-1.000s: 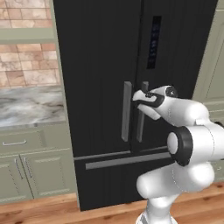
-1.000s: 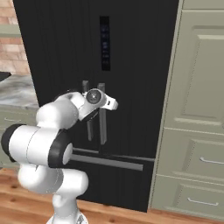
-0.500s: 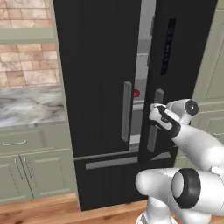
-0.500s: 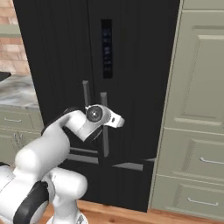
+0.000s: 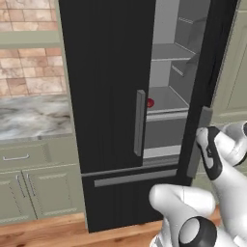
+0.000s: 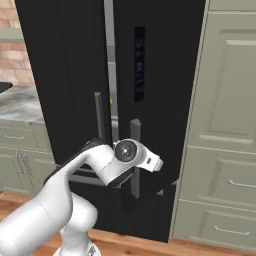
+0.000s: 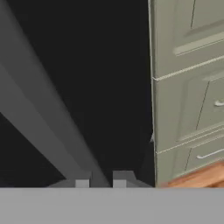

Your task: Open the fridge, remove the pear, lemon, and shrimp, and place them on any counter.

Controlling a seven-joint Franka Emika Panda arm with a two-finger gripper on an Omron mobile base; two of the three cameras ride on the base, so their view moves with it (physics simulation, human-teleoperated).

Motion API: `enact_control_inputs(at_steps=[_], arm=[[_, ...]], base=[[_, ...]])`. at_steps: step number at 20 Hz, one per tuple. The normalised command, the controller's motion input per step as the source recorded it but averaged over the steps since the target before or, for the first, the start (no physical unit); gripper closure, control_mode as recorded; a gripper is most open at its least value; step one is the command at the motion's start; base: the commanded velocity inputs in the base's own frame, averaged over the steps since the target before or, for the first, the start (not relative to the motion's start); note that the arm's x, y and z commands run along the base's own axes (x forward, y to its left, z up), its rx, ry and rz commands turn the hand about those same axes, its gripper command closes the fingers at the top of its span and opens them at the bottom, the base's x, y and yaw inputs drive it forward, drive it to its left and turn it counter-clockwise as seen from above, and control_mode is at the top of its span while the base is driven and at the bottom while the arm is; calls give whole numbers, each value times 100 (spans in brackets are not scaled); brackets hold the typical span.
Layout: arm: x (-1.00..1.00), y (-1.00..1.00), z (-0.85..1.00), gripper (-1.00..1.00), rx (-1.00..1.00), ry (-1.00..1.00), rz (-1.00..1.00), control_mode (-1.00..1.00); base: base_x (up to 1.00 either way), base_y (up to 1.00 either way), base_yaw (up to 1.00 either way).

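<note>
The fridge [image 5: 111, 96] stands with its right door [image 5: 212, 87] swung partly outward and its left door closed. The gap between the door edges exposes grey shelves and a drawer front. The pear [image 5: 150, 102], dark red, sits on a middle shelf just behind the left door's edge, beside the left bar handle [image 5: 140, 123]. A bit of yellow, likely the lemon, shows in the door gap; the shrimp cannot be made out.

The gripper [image 7: 100, 179] is at the right door's bar handle [image 5: 198, 142]; in the hand view the fingertips [image 7: 82, 181] stand narrowly apart with the grey bar running down between them, so the handle appears pinched.

The right door's outer edge lies close to the pale green tall cabinet [image 6: 225, 125]. The marble counter [image 5: 34, 118] lies left of the fridge, adjoining its side.
</note>
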Motion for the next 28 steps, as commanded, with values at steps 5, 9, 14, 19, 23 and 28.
enact_control_inputs(at_steps=[5, 9, 14, 19, 23, 28], arm=[[-100, -100, -30, 100, 0, 6, -6, -100], [-100, -98, -11, 100, 0, 1, -5, -100], [-51, -3, 14, 100, 0, -2, -12, -100], [-2, 65, 68, 100, -8, 3, -21, -100], [28, 85, 89, 100, -21, 32, -21, -100], [58, 86, 66, 100, -28, 46, -20, -100]], base=[[0, 0, 0], [0, 0, 0], [0, 0, 0], [0, 0, 0], [0, 0, 0], [0, 0, 0]])
